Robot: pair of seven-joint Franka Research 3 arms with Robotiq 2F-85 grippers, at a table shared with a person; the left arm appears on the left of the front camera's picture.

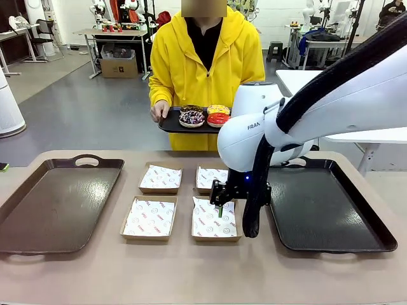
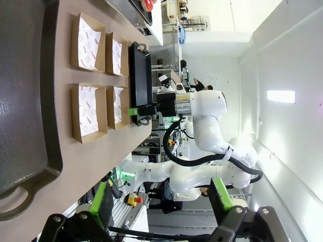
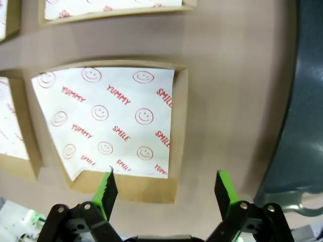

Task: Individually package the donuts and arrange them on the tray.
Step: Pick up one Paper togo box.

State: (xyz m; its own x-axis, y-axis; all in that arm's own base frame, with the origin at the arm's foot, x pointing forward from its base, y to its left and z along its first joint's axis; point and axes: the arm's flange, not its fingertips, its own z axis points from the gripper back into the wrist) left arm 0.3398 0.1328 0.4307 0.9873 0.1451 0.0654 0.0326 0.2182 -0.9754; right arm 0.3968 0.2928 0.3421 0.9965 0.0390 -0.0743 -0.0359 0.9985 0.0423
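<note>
Looking across the table [image 1: 191,273], you find the donuts [image 1: 192,117] on a small black tray [image 1: 168,124] that the person at the far side holds in front of the yellow hoodie [image 1: 181,63]. Four show on it: a dark one with white and pink drizzle at the near left, a glossy red one [image 1: 218,119] at the near right, a yellow one [image 1: 219,109] behind the red, and a fourth at the far left that is too hidden to describe. The person's hand [image 1: 159,111] grips the left end of that tray.

Note the four paper-lined boxes in the middle of the table, set two by two: far left [image 1: 160,178], far right [image 1: 210,178], near left [image 1: 148,219] and near right [image 1: 213,225]. Each one holds only its printed paper. A large brown tray [image 1: 57,203] lies to their left and a large dark tray [image 1: 324,210] to their right, both bare.

Check the right gripper [image 1: 220,208]: it points down over the right edge of the near right box. In the right wrist view its fingers stand wide apart with nothing between them, and one green pad [image 3: 107,189] sits above the box's near edge.

Check the left gripper [image 2: 164,199]: its fingers are likewise spread wide and grip nothing, held off to the left of the table and aimed across it.
</note>
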